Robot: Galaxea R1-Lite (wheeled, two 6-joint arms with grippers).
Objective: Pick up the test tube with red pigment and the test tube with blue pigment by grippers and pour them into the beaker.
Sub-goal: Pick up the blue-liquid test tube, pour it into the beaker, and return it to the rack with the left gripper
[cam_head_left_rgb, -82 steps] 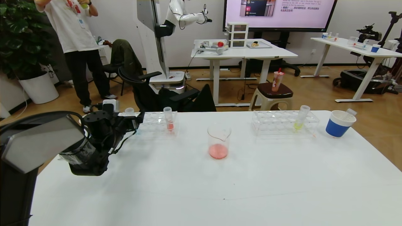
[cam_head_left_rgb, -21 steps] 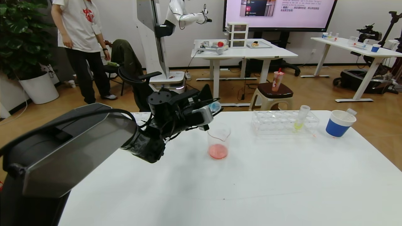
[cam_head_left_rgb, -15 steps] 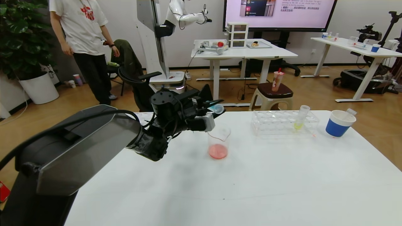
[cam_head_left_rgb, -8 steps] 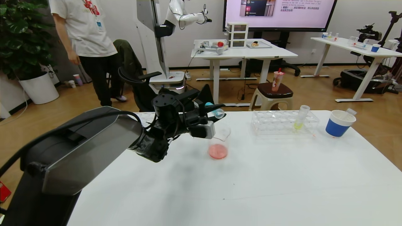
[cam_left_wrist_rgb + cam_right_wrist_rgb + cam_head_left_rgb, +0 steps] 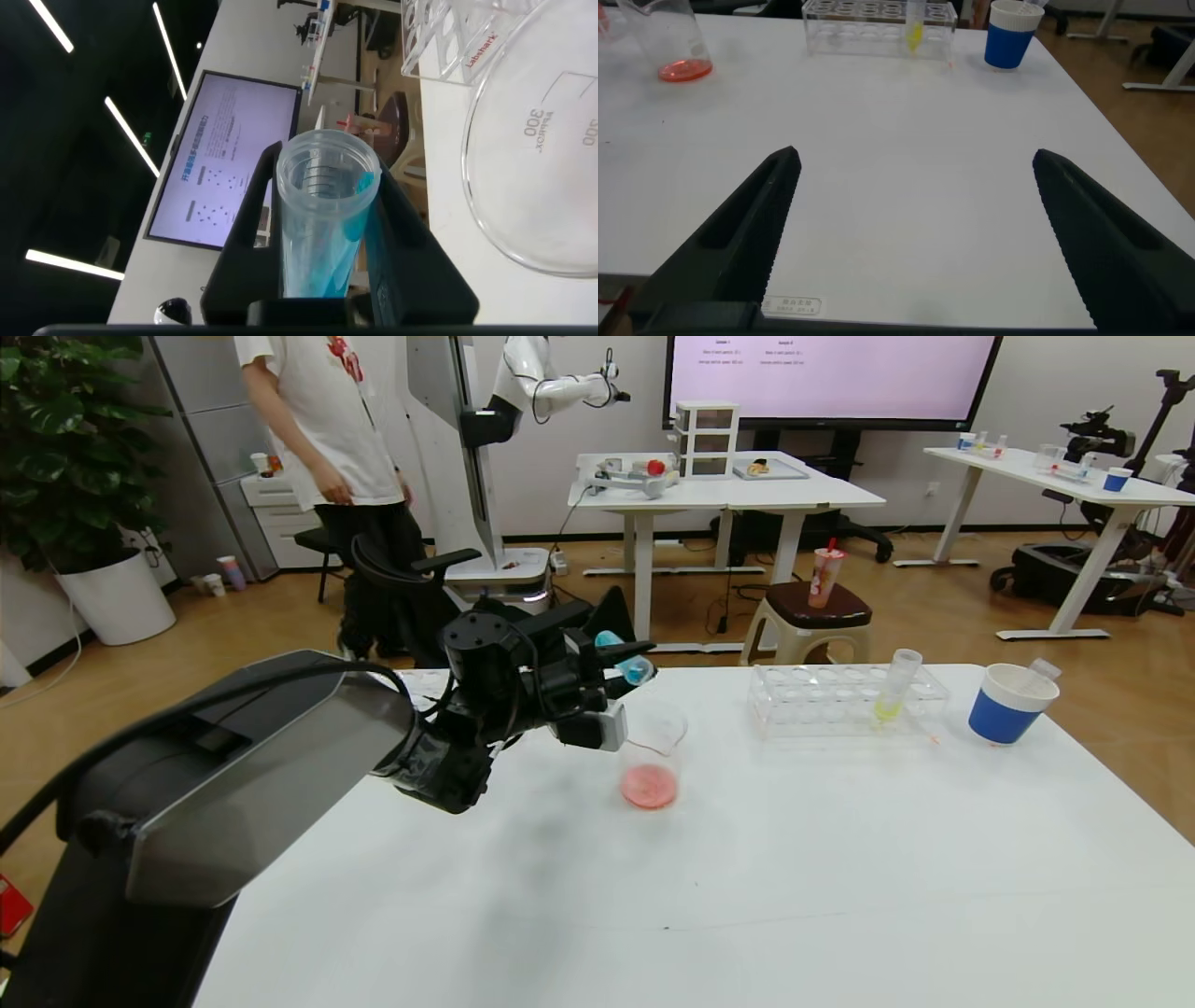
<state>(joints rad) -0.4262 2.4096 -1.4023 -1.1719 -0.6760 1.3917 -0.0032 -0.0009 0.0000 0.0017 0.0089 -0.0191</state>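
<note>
Since half a second ago your left gripper (image 5: 627,663) has rolled the slim clear tube with cyan liquid (image 5: 624,660) further, jaws clamped on it beside the small glass beaker (image 5: 651,756). Bring the mouth over the rim before tipping more. The left wrist view shows liquid streaking toward the mouth (image 5: 327,173). The right gripper (image 5: 915,233) hangs wide open, empty.

We look across a white desk (image 5: 747,896) into a room with a warm wood floor (image 5: 934,607) and pale walls. A large lit screen (image 5: 831,373) hangs on the far wall above white tables (image 5: 728,495). A brown-topped stool (image 5: 815,611) and a black office chair (image 5: 411,597) stand just behind our desk. A leafy plant in a white pot (image 5: 84,495) fills the left corner.
</note>
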